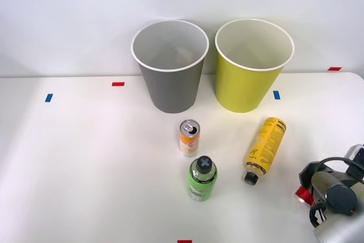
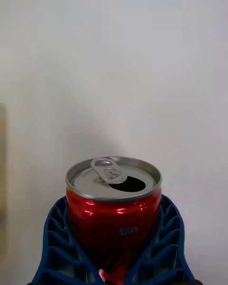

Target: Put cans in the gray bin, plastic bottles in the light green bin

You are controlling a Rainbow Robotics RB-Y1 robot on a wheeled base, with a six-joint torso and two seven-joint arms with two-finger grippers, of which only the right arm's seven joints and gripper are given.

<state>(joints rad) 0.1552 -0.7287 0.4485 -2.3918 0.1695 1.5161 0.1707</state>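
Though half-hidden, red can [image 2: 113, 209] sits gripped

A white table [image 1: 85, 163] filled most of the front view, with a pale wall [image 1: 68, 15] rising behind its far edge. Small tape marks lay flat on the tabletop. A blue mark [image 1: 49, 98] sat far to the left, and a red mark [image 1: 118, 84] lay near it, closer to the wall. Another blue mark [image 1: 276, 94] lay to the right, and a second red mark [image 1: 334, 69] sat at the far right, close to the wall. A third red mark [image 1: 184, 241] lay at the near edge.
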